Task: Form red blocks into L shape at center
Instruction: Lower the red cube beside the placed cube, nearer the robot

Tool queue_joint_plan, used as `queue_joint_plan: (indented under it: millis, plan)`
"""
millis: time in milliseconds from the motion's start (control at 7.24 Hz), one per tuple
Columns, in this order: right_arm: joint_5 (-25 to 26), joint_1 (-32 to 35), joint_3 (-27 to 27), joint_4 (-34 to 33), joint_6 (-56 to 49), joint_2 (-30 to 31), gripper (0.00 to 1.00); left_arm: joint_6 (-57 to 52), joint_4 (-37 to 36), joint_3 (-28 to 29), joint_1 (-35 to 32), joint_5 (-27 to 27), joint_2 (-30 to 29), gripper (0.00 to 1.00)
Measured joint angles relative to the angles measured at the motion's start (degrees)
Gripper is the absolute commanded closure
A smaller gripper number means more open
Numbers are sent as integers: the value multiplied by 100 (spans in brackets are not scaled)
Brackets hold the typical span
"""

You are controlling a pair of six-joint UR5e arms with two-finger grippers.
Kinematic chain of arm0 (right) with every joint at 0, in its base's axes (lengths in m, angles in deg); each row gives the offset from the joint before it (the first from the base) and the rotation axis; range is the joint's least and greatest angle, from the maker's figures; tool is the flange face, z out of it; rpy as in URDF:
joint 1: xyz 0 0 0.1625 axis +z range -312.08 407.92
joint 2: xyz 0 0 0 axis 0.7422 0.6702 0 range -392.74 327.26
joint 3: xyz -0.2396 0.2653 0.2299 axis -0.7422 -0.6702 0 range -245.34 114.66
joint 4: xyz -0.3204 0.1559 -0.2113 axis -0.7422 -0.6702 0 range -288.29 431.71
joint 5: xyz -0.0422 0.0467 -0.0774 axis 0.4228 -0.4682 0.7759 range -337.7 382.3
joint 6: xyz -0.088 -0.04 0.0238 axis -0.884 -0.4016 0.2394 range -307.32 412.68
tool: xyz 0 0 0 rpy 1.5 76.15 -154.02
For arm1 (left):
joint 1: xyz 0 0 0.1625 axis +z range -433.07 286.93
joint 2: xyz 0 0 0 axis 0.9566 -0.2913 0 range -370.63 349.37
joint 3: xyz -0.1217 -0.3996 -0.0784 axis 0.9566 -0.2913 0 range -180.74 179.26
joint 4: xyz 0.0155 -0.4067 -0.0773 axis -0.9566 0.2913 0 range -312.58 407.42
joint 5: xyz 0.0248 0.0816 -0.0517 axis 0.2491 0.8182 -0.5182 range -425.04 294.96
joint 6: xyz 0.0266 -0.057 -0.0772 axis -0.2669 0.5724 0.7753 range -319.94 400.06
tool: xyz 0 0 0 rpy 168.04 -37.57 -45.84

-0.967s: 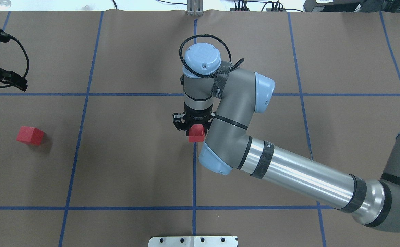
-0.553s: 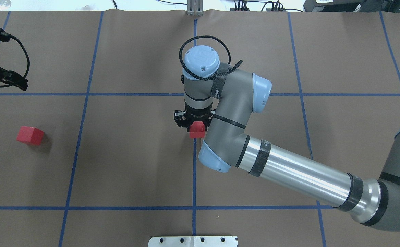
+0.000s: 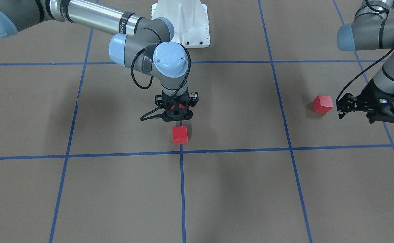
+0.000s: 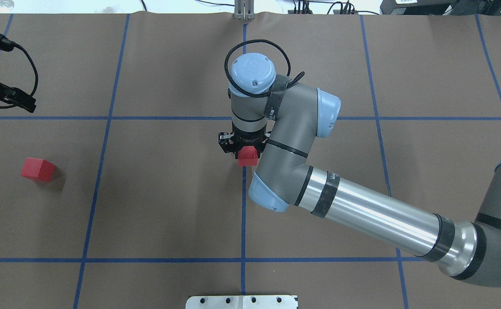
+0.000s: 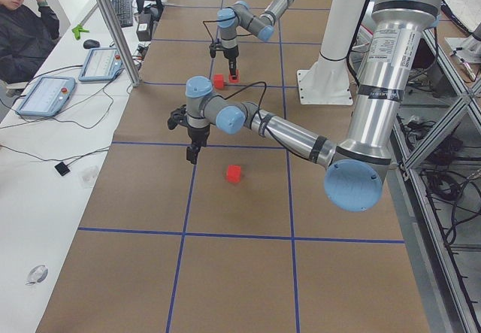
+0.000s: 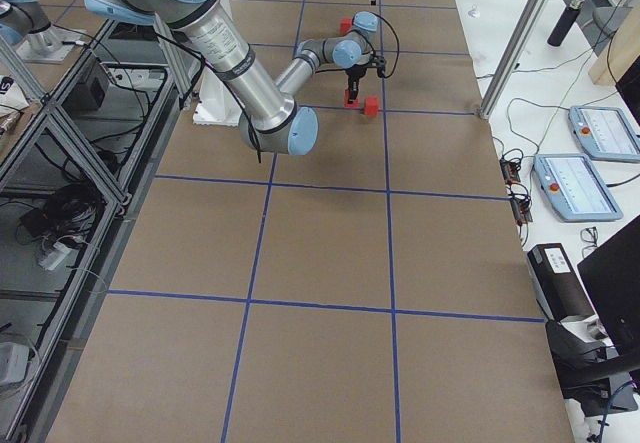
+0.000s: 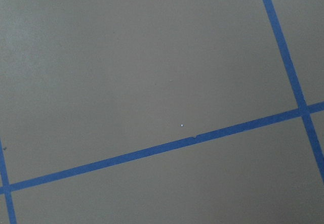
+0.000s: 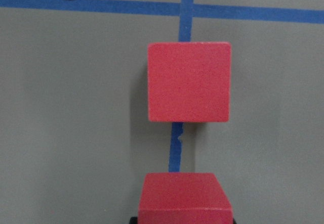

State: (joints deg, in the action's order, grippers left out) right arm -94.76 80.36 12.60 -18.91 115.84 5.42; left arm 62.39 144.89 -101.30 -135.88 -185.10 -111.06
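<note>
Clamping one red block (image 8: 185,199) in its jaws, the right gripper (image 3: 176,114) hangs just robot-side of a second red block (image 3: 180,135) resting beside the center (image 3: 181,151).

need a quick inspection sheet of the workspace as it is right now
surface: brown paper with blue tape grid, lying flat; center crossing uncovered.
job's things: placed red block on a tape line just short of the center; held red block in line with it, gap between; far red block alone on the robot's left.
clutter: nothing seen.
end effectors: right end effector shut on held red block; left end effector looks open, empty, beside far red block, not touching.
cables: black cable looped at the right wrist, off the blocks.
surroundings: white robot base; seated person and teach pendants at side tables.
</note>
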Motion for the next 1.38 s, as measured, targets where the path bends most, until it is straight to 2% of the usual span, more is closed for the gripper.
queue_joint_plan:
  millis: [1381]
  plan:
    - [85,87,-670,326,-15,-331,100,233,-17,-73,0,0,-13,0]
